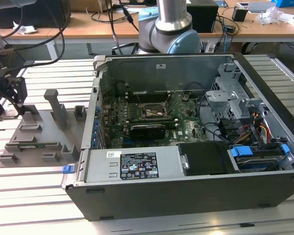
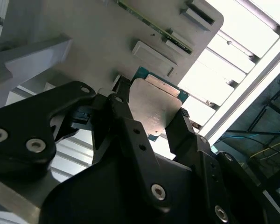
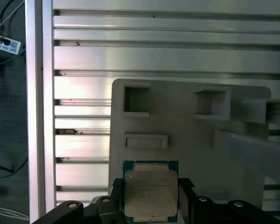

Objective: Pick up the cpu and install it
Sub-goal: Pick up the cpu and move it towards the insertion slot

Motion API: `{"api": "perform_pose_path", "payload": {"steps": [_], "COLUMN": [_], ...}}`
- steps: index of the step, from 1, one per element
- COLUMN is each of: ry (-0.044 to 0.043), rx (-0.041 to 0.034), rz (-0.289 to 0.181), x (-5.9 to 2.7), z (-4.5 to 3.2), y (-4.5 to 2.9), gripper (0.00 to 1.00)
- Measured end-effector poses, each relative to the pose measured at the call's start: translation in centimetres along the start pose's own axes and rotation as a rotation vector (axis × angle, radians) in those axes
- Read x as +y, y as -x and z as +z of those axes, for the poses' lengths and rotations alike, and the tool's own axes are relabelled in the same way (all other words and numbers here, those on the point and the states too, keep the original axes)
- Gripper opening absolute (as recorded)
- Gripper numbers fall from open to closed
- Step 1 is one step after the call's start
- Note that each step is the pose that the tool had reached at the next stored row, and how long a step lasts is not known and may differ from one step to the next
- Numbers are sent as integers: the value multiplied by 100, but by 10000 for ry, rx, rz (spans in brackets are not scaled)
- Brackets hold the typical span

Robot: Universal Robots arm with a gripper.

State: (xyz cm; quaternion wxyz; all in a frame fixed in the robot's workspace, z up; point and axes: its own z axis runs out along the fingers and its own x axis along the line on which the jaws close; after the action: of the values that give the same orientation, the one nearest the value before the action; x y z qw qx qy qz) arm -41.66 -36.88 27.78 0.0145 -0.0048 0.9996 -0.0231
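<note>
- The gripper [image 2: 153, 105] is being closed on the cpu [image 3: 150, 192]. In both wrist views its black fingers [image 2: 130, 123] are being pressed against two opposite edges of the chip, and the pale metal top is being left bare between them.
- The cpu is being seen flat over the grey fixture plate [image 3: 196, 144]. It is not resting there but already raised.
- In the exterior view the gripper is being shown at the far left of the frame, low over that plate, which is being carried by the slatted aluminium table [image 1: 39, 200].
- The computer case [image 1: 186, 196] is being shown open across the centre and right of the frame, well apart from the gripper, with the socket [image 1: 153, 111] near the middle of its board.
- The pick-up step is being judged as the one in hand. The installing is not yet being attempted.
- A level, straight lift is being called for, it is judged, with even pressure on both edges so that the thin chip is not being tilted or let slip.
</note>
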Motion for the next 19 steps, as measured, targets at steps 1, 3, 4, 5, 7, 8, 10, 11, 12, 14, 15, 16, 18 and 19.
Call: {"api": "perform_pose_path", "payload": {"steps": [1, 3, 4, 5, 7, 8, 10, 11, 12, 14, 15, 16, 18, 19], "ry": [0, 0, 0, 0, 0, 0, 0, 0, 0, 1, 0, 0, 0, 0], "rx": [0, 0, -1, 0, 0, 0, 0, 0, 1, -1, 0, 0, -1, 0], "rz": [0, 0, 0, 0, -1, 0, 0, 0, 0, 0, 0, 0, -1, -1], "x": [-1, -3, -4, -5, -7, -8, -11, -13, -14, -17, -19, -21, -27, -29], "z": [-30, -64, -81, -102, -160, -183, -247, -282, -310, -386, -422, -455, -583, -639], "y": [1, 2, 2, 3, 5, 6, 7, 8, 9, 12, 12, 13, 17, 19], "gripper": [55, 55, 55, 55, 55, 55, 55, 55, 55, 55, 55, 55, 55, 55]}}
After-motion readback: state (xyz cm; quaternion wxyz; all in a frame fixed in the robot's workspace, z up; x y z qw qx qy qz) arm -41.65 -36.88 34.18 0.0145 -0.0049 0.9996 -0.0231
